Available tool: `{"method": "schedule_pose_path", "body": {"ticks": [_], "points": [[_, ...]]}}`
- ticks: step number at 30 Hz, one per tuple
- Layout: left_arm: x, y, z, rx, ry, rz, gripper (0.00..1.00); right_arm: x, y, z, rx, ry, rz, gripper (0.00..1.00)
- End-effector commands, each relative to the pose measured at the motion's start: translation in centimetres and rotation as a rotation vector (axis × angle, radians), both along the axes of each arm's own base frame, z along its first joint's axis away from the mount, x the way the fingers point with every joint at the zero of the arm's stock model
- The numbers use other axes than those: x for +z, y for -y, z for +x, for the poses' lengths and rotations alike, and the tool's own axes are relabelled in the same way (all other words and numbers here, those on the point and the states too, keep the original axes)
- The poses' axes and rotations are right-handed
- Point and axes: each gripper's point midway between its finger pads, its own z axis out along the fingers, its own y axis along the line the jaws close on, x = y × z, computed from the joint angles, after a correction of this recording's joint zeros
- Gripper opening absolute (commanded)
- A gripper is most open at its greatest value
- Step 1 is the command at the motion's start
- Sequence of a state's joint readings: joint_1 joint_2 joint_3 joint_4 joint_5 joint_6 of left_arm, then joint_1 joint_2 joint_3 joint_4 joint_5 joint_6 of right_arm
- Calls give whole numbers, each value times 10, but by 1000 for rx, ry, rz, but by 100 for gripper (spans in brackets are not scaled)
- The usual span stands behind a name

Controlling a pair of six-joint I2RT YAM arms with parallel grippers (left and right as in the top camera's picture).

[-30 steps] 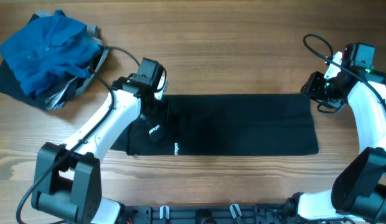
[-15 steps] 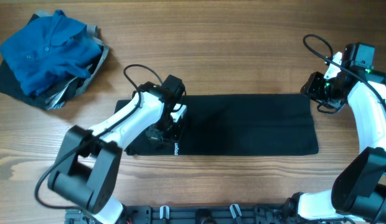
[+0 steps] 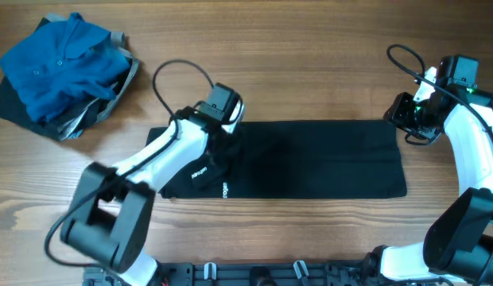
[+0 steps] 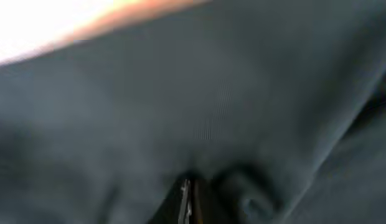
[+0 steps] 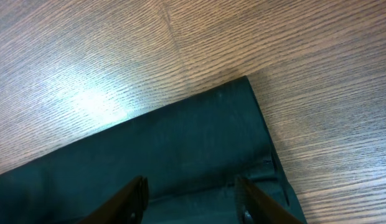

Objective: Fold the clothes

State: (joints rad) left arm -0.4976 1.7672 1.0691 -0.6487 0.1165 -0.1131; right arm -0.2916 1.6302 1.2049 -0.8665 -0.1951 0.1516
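**A:** Where is the long black soft-fabric garment [image 3: 310, 159]?

**B:** It lies flat on the brown wooden table [image 3: 310, 63], folded into a wide band across the middle. Its small white printed logo [image 3: 197, 169] is near the left end.

**A:** And the left gripper [image 3: 219, 131]?

**B:** A second ago it was at the band's upper left corner. Half a second ago it was down on the cloth, further right. Now it sits just inside the upper edge with its jaws closed tight. The wrist view shows a small pucker of black fabric pinched at the fingertips [image 4: 188, 199].

**A:** Has the garment shifted?

**B:** Hardly. The logo and the right end are where they were.

**A:** The right gripper [image 3: 399, 119]?

**B:** It has not moved from the upper right corner. Its two fingers stand partly apart above the cloth there and grip nothing.

**A:** Anything else?

**B:** The bright blue collared shirt [image 3: 56, 63] lies crumpled on a grey cloth [image 3: 123, 75] at the far left, well apart from the garment, just as before.
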Motion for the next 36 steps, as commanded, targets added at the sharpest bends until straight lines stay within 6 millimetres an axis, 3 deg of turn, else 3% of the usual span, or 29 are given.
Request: {"method": "schedule_pose_path", "body": {"ticks": [1, 2, 4, 7, 10, 13, 16, 19, 21, 24, 28, 30, 33, 34, 36], "points": [[-2, 14, -49, -108, -184, -75, 4, 3, -2, 0, 21, 13, 7, 49], [6, 3, -61, -125, -205, -30, 4, 3, -2, 0, 21, 13, 7, 49], [28, -15, -58, -106, -150, 43, 4, 3, -2, 0, 21, 17, 5, 49], [58, -23, -38, -77, -12, 44, 9, 3, -2, 0, 21, 17, 6, 49], [77, -13, -21, -43, 82, -44, 15, 3, -2, 0, 21, 16, 6, 49], [69, 3, -18, -69, 81, -91, 12, 3, -2, 0, 21, 15, 7, 49], [22, 7, -30, -96, -8, -47, 10, 3, -2, -1, 21, 12, 7, 49], [-4, 16, -53, -128, -141, -64, 8, 3, -2, -1, 21, 12, 7, 49], [-6, 31, -69, -166, -202, -110, 8, 3, -2, -1, 19, 12, 8, 49], [5, 36, -69, -185, -180, -107, 6, 3, -2, -2, 19, 8, 9, 49], [60, 8, -26, -90, -16, -28, 12, 2, -3, -3, 13, 1, 13, 49], [78, -14, -8, -22, 60, -3, 17, 2, -3, -3, 10, 1, 14, 49], [79, -56, 9, 155, 59, 22, 32, 2, -3, -3, 10, 0, 14, 49], [73, -70, 9, 193, 22, 34, 39, 2, -3, -3, 10, -1, 14, 49], [62, -84, 3, 237, -48, 41, 42, 2, -3, -4, 12, -2, 15, 49]]}}
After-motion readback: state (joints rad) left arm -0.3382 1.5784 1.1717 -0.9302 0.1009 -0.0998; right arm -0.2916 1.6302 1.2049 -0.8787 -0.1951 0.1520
